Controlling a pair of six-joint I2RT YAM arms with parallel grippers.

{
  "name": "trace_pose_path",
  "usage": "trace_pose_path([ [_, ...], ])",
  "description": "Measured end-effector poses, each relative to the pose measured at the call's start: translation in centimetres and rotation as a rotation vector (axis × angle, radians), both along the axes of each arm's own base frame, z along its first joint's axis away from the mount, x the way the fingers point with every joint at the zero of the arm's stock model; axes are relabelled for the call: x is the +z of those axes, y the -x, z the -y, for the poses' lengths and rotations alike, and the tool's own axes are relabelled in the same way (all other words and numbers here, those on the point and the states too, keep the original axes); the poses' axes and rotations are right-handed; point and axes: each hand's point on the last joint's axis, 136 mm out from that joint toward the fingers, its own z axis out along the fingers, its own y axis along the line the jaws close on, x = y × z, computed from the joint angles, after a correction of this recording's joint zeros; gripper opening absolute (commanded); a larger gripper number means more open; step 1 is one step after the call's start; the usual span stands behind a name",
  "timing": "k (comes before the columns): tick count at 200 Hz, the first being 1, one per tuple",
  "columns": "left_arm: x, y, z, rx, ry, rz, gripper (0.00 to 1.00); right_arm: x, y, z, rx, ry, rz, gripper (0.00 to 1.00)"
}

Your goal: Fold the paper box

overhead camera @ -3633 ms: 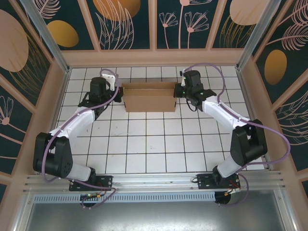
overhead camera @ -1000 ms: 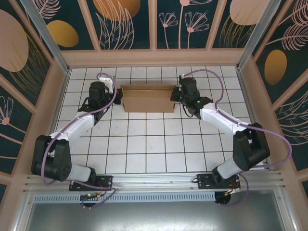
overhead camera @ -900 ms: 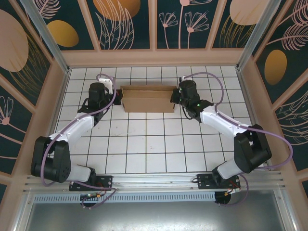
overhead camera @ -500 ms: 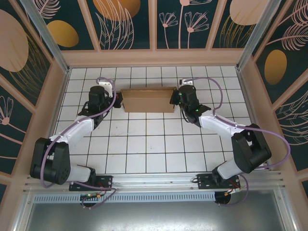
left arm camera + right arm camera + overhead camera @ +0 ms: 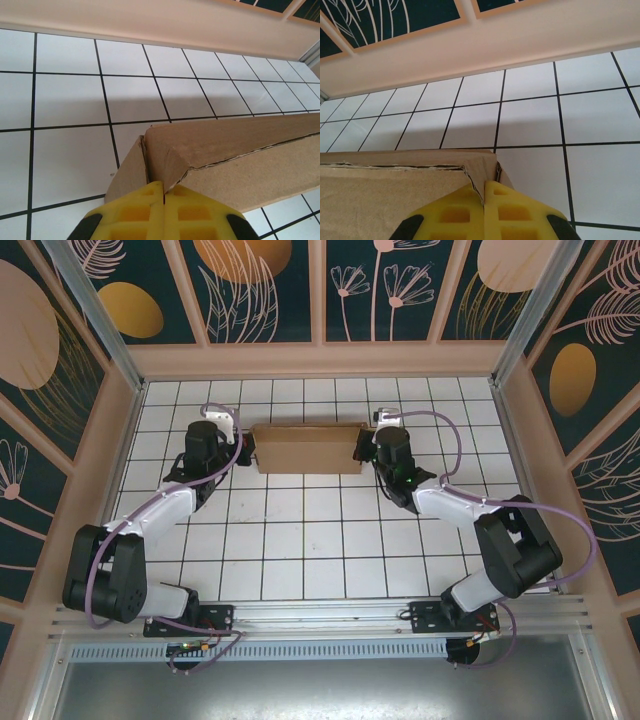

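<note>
Brown cardboard, plain and unprinted, makes up the paper box (image 5: 308, 448), which sits on the white tiled table (image 5: 320, 540) toward its far edge and about midway between its left and right edges. The box lies squarely between the two grippers: the left gripper (image 5: 243, 447) is at its left end and the right gripper (image 5: 365, 448) at its right end, both arms reaching up from the near edge to meet it. From the left wrist camera the yellow pads of the left gripper (image 5: 163, 187) are pressed together with hardly a seam showing, and the corner of the paper box (image 5: 225, 160) runs down into that seam, so the jaws look clamped on a thin piece of its end wall. The right wrist camera gives the mirror picture: the right gripper (image 5: 484, 186) has its yellow pads closed tight against each other, with the end edge of the paper box (image 5: 395, 190) dropping into the line between them, pinched there. The box's long axis runs left to right, parallel to the table's far edge, with its short ends facing the grippers and a broad flat face turned toward the near edge.
</note>
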Motion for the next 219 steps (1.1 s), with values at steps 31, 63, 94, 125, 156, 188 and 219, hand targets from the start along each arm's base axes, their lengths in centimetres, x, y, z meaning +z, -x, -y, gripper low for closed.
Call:
trace_pose_path([
  [31,0.0,-0.1,-0.2,0.008,-0.018,0.008,0.0,0.3,0.6,-0.6,0.055,0.0,0.008,0.21],
  [63,0.0,-0.4,-0.4,0.019,-0.05,0.011,0.0,0.6,1.5,-1.2,0.13,-0.003,-0.004,0.32],
  [94,0.0,-0.6,-0.5,0.025,-0.065,0.009,0.0,1.0,2.8,-1.7,0.218,-0.024,-0.023,0.52],
  [125,0.0,-0.6,-0.3,0.022,-0.07,0.011,0.0,1.4,3.3,-0.9,0.272,-0.049,-0.04,0.64],
  [156,-0.1,-0.6,-0.1,0.019,-0.072,0.01,0.0,2.1,3.7,1.2,0.287,-0.145,-0.058,0.64],
  [188,0.0,-0.6,-0.1,0.016,-0.074,0.013,0.0,3.6,3.3,2.3,0.29,-0.295,-0.076,0.55],
  [219,0.0,-0.6,0.0,0.015,-0.074,0.013,0.0,5.2,2.9,1.7,0.301,-0.427,-0.12,0.44],
])
